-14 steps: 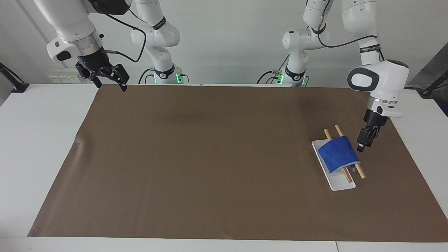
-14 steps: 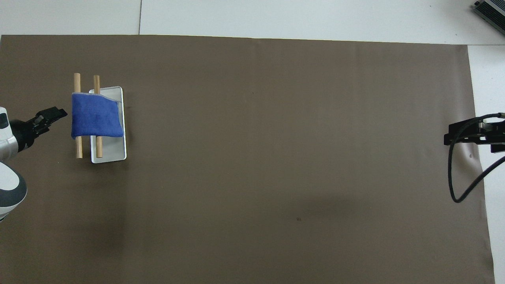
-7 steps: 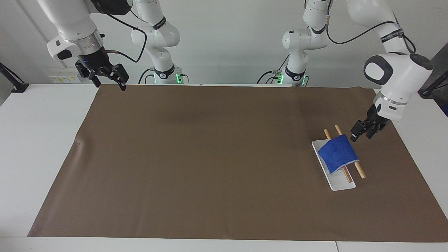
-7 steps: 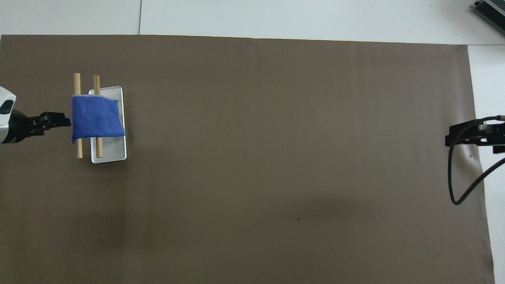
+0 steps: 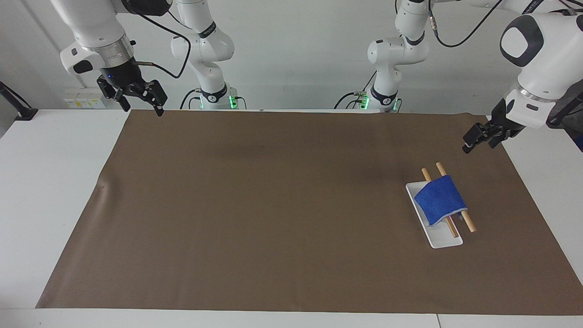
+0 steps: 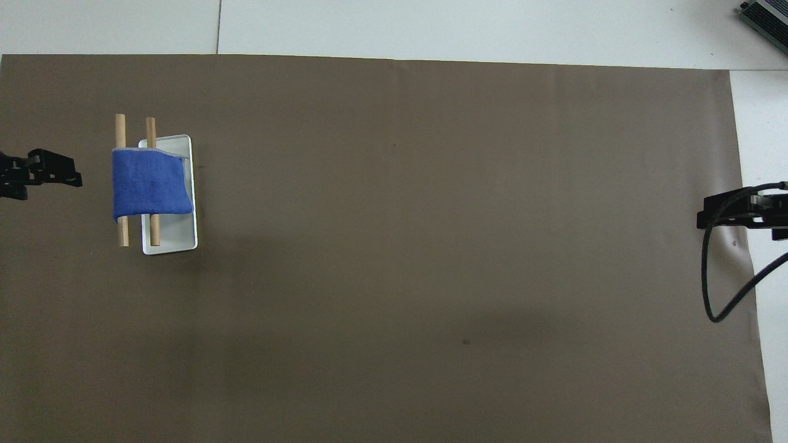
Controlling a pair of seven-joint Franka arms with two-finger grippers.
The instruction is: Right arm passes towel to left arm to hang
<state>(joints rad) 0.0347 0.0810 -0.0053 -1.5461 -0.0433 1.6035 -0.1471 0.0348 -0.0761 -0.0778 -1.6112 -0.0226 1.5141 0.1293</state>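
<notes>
Facing view shows the towel (image 5: 440,201) draped over two wooden rods (image 5: 457,202) on a small white tray (image 5: 444,239), toward the left arm's end of the brown mat (image 5: 273,205). The left gripper (image 5: 475,140) hangs in the air, well apart from the towel, over the mat's edge at that end. Its fingers are spread and hold nothing. The right gripper (image 5: 136,96) waits up in the air at the other end of the table, over the mat's corner by the robots, fingers wide (nothing in them either).

Only this view shows the white arms. From overhead, just the black tips of the left gripper (image 6: 52,175) and right gripper (image 6: 735,212) peek in, and the towel (image 6: 149,183) shows as a flat blue patch.
</notes>
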